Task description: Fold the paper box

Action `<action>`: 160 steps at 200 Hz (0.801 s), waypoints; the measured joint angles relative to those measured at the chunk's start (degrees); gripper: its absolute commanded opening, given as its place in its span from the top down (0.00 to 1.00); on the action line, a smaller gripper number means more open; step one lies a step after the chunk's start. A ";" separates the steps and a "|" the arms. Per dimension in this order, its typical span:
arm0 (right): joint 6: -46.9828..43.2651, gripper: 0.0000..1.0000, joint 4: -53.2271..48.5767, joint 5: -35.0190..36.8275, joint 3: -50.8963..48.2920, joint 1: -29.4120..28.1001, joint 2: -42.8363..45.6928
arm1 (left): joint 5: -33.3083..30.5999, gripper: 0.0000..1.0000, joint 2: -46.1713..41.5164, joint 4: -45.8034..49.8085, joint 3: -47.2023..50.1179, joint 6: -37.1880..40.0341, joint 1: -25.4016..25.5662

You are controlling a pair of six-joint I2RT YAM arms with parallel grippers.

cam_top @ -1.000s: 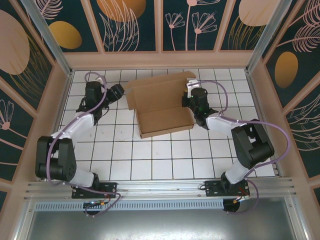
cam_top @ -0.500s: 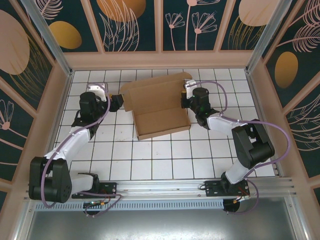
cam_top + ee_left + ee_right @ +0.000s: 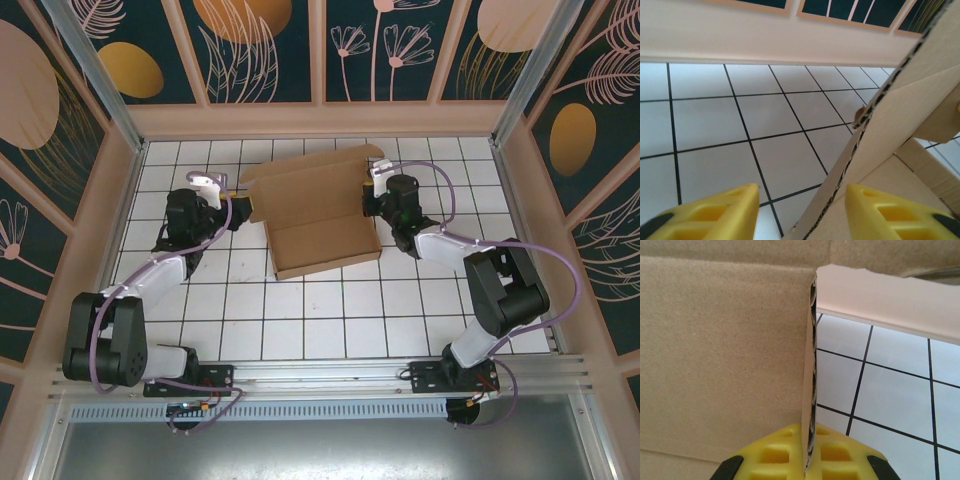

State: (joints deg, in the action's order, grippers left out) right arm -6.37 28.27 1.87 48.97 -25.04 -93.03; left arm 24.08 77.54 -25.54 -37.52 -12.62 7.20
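Inside my open left end effector [image 3: 801, 200] stands a flap of the paper box [image 3: 315, 215], edge-on; my right end effector [image 3: 807, 455] pinches the opposite wall.

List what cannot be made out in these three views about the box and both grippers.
- Top view: the paper box's right wall at the grip, covered by the right arm's wrist.
- Left wrist view: whether the left gripper touches the flap; the bottom edge cuts its fingers off.
- Right wrist view: how deep the right gripper bites; bottom edge again.
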 measured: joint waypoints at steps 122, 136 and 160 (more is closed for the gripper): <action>9.22 1.00 -4.31 9.14 2.14 -4.83 0.02 | -13.33 0.92 2.97 2.45 -4.42 -10.95 8.48; 12.31 1.00 -6.16 12.22 3.39 -6.14 -0.37 | -17.07 0.93 3.52 2.80 -5.11 -13.51 10.05; 18.62 1.00 -8.98 16.98 6.01 -7.76 -1.77 | -23.08 0.93 5.25 3.04 -6.73 -16.61 12.74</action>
State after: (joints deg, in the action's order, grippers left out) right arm 12.25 19.29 18.85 54.98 -32.80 -94.80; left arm 0.99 82.78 -22.50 -44.25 -29.23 19.94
